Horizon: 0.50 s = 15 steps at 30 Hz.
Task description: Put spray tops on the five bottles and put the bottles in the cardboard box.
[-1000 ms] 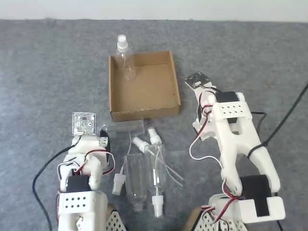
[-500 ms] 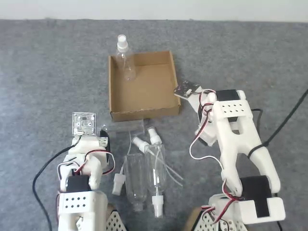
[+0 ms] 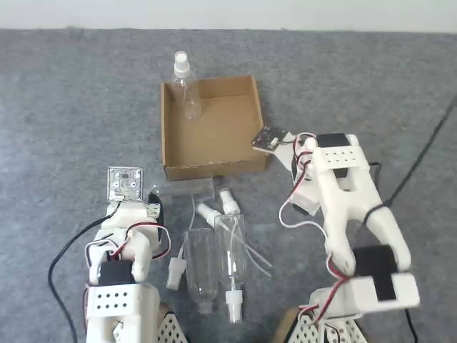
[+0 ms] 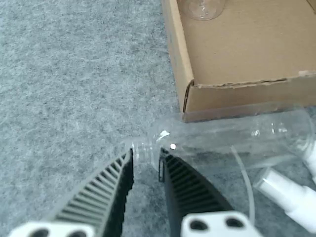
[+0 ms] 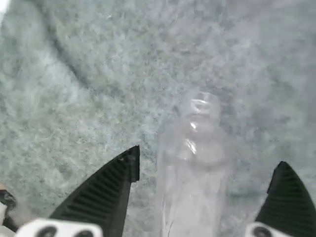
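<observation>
The cardboard box [image 3: 166,132] sits mid-table, and a capped clear bottle [image 3: 187,86] leans on its back left corner. Against the box's front wall [image 4: 237,96] lies an uncapped clear bottle [image 4: 232,136]. My left gripper [image 4: 146,159] stands narrowly open, its tips at that bottle's neck mouth. Two more clear bottles [image 3: 202,268] [image 3: 233,250] lie between the arms among loose white spray tops [image 3: 209,213] [image 3: 176,270]. My right gripper [image 5: 207,158] is wide open above another clear bottle [image 5: 195,143] lying on the carpet. In the high view the right arm [image 3: 335,179] covers that bottle.
Grey carpet covers the table. Thin dip tubes [image 3: 257,261] trail from the spray tops toward the right arm. A further spray top [image 3: 234,304] lies near the front edge. A cable [image 3: 428,153] runs off to the right.
The right arm's wrist has swung left, toward the box's front right corner. The left arm and the bottles have not moved.
</observation>
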Available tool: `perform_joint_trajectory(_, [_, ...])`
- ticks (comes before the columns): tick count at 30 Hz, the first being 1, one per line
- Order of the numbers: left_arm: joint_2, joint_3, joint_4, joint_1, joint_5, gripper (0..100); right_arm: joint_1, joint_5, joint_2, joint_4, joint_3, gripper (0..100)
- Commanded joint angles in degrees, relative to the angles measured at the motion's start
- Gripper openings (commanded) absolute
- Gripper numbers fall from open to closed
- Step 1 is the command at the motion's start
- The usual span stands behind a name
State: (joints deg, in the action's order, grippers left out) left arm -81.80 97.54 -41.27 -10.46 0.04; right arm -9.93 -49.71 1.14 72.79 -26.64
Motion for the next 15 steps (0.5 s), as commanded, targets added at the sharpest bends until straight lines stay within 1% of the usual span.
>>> perform_joint_trajectory(1, [-1.41,-0.57,-0.26,-0.18,-0.44,8,0.75,-4.66,2.24,-1.54,2.99,32.3])
perform_joint_trajectory(4, [-1.41,-0.57,-0.26,-0.18,-0.44,8,0.75,-5.89,2.77,-1.27,3.87,24.5])
perform_joint_trajectory(6, [-1.41,-0.57,-0.26,-0.18,-0.44,8,0.84,-5.98,2.77,-1.01,4.31,21.0])
perform_joint_trajectory(15, [-1.41,-0.57,-0.26,-0.18,-0.44,8,0.84,-5.98,3.21,-0.92,4.31,19.8])
